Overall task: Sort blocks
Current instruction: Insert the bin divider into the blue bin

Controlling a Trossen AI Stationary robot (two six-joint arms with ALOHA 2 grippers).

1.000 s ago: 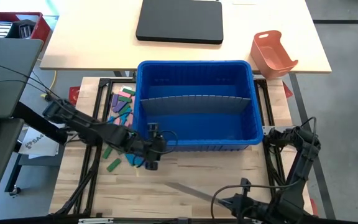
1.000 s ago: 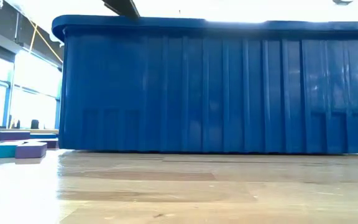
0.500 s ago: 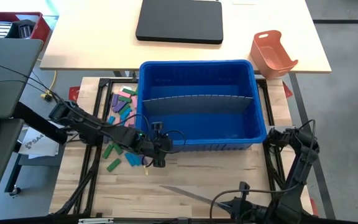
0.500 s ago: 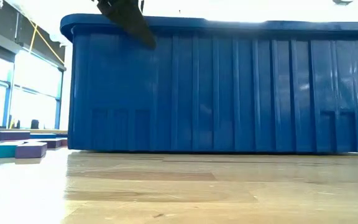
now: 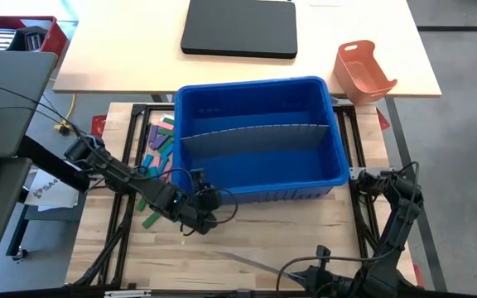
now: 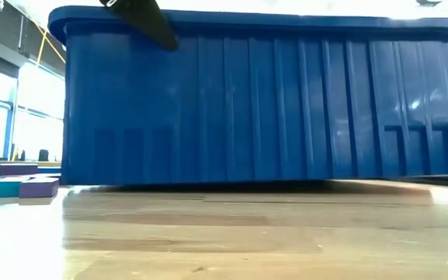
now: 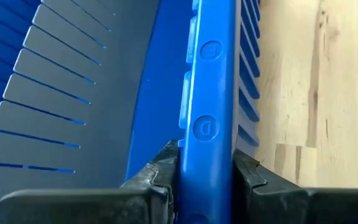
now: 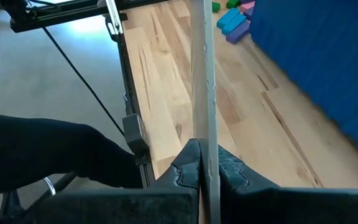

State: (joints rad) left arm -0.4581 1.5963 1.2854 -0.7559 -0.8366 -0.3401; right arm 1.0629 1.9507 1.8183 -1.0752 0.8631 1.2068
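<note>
The blocks (image 5: pixel 160 145), green, pink, purple and blue, lie in a loose pile on the table left of a big blue bin (image 5: pixel 255 83); some show in the low view (image 6: pixel 14 185) and the right wrist view (image 8: pixel 232 18). A grey slotted divider (image 5: pixel 255 136) stands across the bin's inside. My left gripper (image 5: pixel 205 203) is shut on the bin at its near left corner. My right gripper (image 5: pixel 288 270), at the table's near edge, is shut on a second grey sheet (image 5: pixel 247 261). My left gripper has the rim of the bin's near wall (image 7: pixel 207 134), close to the left corner, with one finger inside the bin and one outside. It comes slanting down from the table's left, the fingers lying along the wall. The bin's base is raised a little off the table at its near edge. My right gripper pinches the thin grey sheet (image 8: pixel 204 118) between its two fingers, by one end. The sheet stands on edge and sticks out past the fingertips toward the table's left, above the wood.
An orange-red tray (image 5: pixel 364 70) and a black flat case (image 5: pixel 240 27) lie on the pale table behind. A lone green block (image 5: pixel 151 220) lies near the left gripper. Bare wood (image 5: pixel 288 228) stretches between the bin and the near edge.
The blue bin has slid a little toward the table's right, then back toward the left, and has turned slightly; its near left corner now sits nearer the block pile. My left gripper has gone the same way at that corner.
</note>
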